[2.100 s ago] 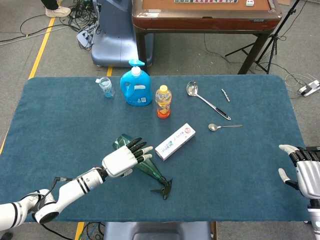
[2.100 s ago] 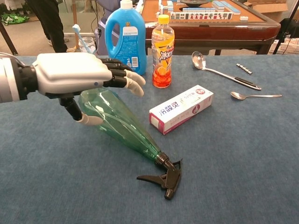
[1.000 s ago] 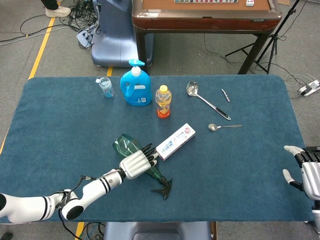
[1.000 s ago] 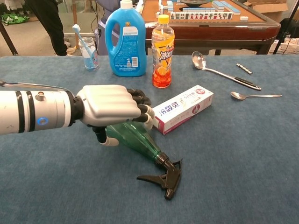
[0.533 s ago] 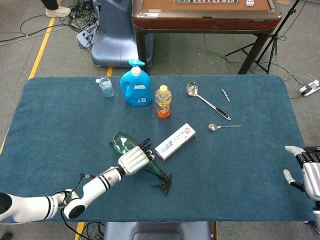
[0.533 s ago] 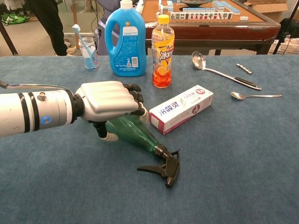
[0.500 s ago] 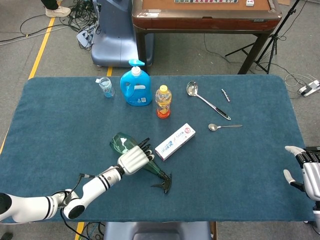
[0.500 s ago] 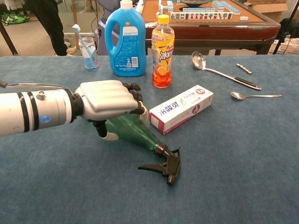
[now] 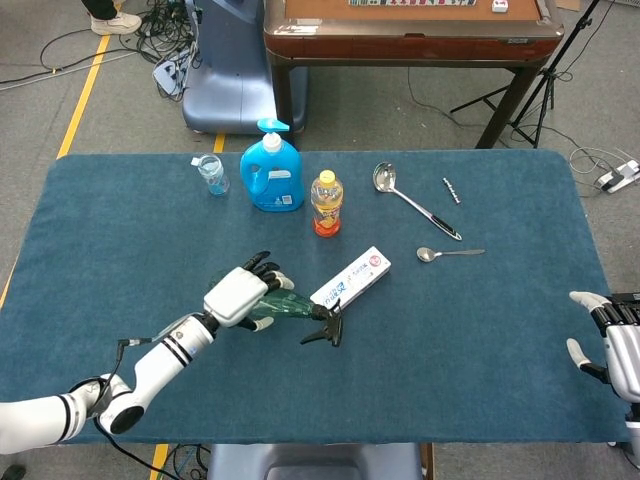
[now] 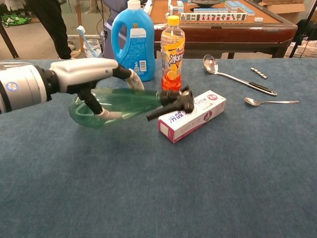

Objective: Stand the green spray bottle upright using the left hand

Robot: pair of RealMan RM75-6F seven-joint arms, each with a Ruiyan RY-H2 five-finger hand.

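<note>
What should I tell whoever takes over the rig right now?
Left hand: grips the green spray bottle around its body, lifted off the table, lying roughly level with the black trigger head pointing toward the toothpaste box.
Right hand: at the table's right edge, fingers apart, holding nothing.
Done: bottle grasped and raised.
Left: tilt it base-down, set it standing on bare cloth clear of the box, then let go.

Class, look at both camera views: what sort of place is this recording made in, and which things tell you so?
Probably an indoor robot test room: loose cables on a grey floor with yellow tape, a light-stand tripod, and a mahjong table behind the blue cloth-covered table.
</note>
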